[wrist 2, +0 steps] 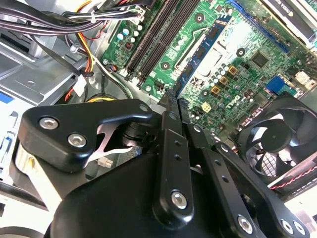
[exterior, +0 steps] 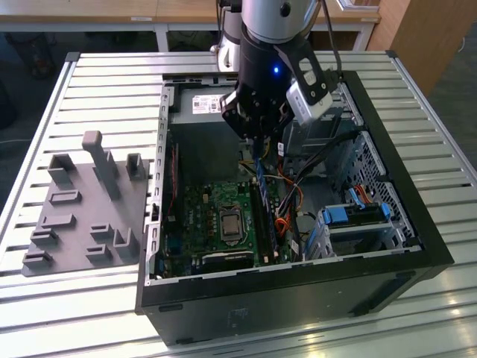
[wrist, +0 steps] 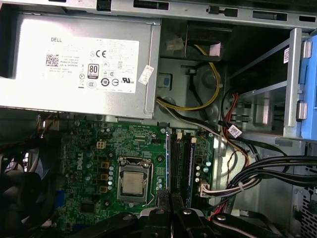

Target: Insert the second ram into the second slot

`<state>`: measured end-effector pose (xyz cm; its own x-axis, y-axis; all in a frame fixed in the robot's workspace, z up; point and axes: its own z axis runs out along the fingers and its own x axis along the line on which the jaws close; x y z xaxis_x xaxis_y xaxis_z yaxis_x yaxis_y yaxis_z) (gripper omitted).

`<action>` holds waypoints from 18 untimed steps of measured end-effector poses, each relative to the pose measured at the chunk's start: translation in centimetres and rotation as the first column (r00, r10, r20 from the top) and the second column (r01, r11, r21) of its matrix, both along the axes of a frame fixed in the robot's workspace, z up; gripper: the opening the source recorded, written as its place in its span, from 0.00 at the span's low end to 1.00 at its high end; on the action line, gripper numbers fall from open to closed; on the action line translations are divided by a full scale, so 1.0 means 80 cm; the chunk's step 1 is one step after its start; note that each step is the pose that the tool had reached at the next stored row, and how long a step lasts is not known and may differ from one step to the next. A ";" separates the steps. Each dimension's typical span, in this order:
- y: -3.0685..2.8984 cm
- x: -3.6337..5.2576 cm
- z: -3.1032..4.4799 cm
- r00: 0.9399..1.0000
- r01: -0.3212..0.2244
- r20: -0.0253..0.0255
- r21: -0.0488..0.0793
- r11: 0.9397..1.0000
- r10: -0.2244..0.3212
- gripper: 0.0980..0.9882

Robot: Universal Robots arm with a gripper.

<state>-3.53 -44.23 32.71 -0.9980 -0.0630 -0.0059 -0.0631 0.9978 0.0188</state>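
My gripper (exterior: 257, 143) hangs over the open computer case and is shut on the second ram (exterior: 259, 170), a thin blue stick pointing down toward the motherboard (exterior: 197, 216). In the first wrist view the stick shows edge-on, running out from between the fingertips (wrist 2: 171, 101) as a narrow blue strip (wrist 2: 200, 59) (wrist: 167, 158). The black memory slots (wrist: 179, 166) (exterior: 266, 224) lie just beside and below the stick's lower edge. I cannot tell whether the stick touches a slot. Another blue stick (wrist: 189, 171) stands in the slot row farther from the processor (wrist: 132, 183).
The power supply (wrist: 79, 64) fills the case's far end. Bundled cables (exterior: 292, 198) and a drive cage with blue tabs (exterior: 356, 215) crowd the exterior view's right of the slots. A case fan (wrist 2: 277, 144) sits by the board. A grey fixture block (exterior: 82, 201) lies outside the case.
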 end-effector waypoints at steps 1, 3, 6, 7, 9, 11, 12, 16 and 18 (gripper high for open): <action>0.0000 0.000 -0.0003 1.000 0.000 0.000 0.000 1.000 0.000 0.04; 0.0000 0.000 -0.0009 1.000 0.000 0.000 0.000 1.000 0.000 0.04; 0.0000 0.000 -0.0017 1.000 0.000 0.000 0.000 1.000 0.000 0.04; 0.0000 0.000 -0.0026 1.000 0.000 0.000 0.000 1.000 0.000 0.04; 0.0000 0.000 -0.0034 1.000 0.000 0.000 0.000 1.000 0.000 0.04; 0.0000 0.000 -0.0039 1.000 0.000 0.000 0.000 1.000 0.000 0.04; 0.0000 0.000 -0.0041 1.000 0.000 0.000 0.000 1.000 0.000 0.04; 0.0000 0.000 -0.0085 1.000 0.000 0.000 0.000 1.000 0.000 0.04; 0.0000 0.000 -0.0091 1.000 0.000 0.000 0.000 1.000 0.000 0.04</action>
<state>-3.53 -44.23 31.98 -0.9980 -0.0630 -0.0059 -0.0631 0.9978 0.0188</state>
